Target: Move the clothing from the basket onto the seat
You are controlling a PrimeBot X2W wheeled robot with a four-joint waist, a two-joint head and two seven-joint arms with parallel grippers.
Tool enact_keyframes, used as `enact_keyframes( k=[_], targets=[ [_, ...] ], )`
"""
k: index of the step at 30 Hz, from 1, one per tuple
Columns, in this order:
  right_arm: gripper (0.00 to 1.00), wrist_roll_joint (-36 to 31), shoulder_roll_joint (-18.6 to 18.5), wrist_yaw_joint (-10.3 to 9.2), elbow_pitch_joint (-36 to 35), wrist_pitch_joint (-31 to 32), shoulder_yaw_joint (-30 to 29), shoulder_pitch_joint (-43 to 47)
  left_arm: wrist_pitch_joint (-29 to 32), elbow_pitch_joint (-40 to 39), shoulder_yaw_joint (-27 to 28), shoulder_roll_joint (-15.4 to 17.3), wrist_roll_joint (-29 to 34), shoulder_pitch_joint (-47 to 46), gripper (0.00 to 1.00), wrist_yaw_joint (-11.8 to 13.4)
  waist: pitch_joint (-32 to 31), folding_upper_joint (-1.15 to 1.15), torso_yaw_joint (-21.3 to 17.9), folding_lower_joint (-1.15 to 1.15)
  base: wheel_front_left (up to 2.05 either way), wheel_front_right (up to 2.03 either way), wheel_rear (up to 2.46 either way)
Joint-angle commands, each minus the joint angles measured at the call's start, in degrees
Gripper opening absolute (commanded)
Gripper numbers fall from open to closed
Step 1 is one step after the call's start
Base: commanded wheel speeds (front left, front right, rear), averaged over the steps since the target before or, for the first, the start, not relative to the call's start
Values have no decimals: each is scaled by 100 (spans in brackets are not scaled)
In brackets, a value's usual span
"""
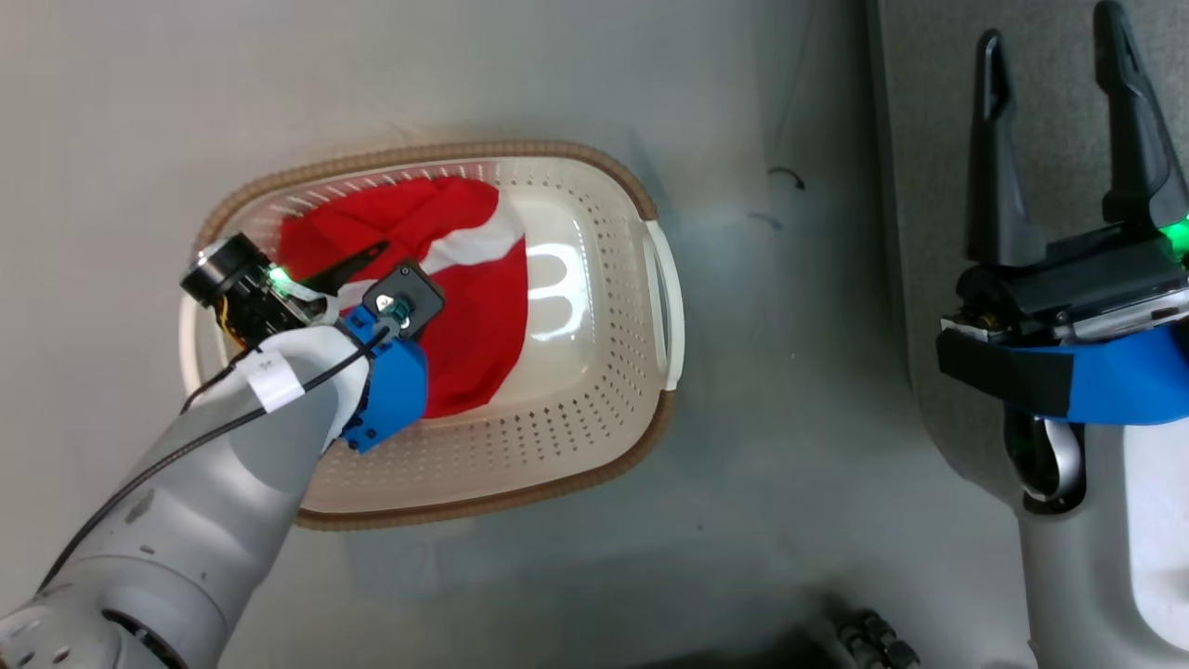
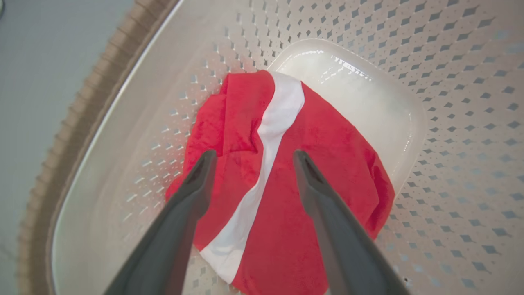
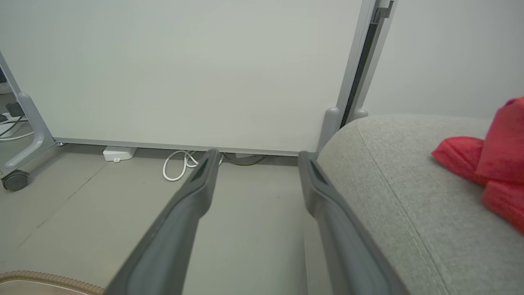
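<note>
While L gripper [image 2: 254, 155] hangs open over basket [image 2: 450, 123], garment [image 2: 323, 164] lies at its 12 o'clock, stripe [image 2: 282, 106] running 1-to-7 o'clock; R gripper [image 1: 1050, 37], open, well apart at 3 o'clock.

Lab-like room, wheeled partition [image 3: 184, 73], floor cables [image 3: 177, 167]

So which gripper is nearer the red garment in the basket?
Left. The left gripper hangs open inside the basket, just above the red garment; the right gripper is open outside the basket, beside the sofa.
</note>
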Motion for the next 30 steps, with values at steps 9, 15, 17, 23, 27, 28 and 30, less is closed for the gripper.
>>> enact_keyframes(
  k=[9,15,17,23,27,28,30],
  targets=[
    [100,24,4,3,-361,-20,-10,-52,228,231,-107,51,41,-398,100,93,699,0,-196,-1,0,0,0],
    [100,25,4,3,-523,-20,-17,-23,373,271,-253,70,145,-535,100,187,943,0,-232,-1,0,0,0],
    [100,13,4,3,-584,-20,-36,-25,443,279,-290,90,171,-592,100,280,1007,0,-219,-1,0,0,0],
    [100,-20,4,2,-686,-20,-13,-23,445,289,-346,98,223,-699,100,485,1076,0,-180,-1,0,0,0],
    [100,-73,4,2,-724,-20,39,-37,481,294,-372,101,238,-786,100,579,1121,0,-175,-1,0,0,0],
    [100,-92,4,2,-746,-20,35,-35,494,294,-409,84,292,-825,100,633,1141,0,-164,-1,0,0,0],
    [100,-113,4,2,-791,-20,30,-27,523,296,-436,47,292,-846,100,693,1169,0,-147,-1,0,0,0]
  ],
)
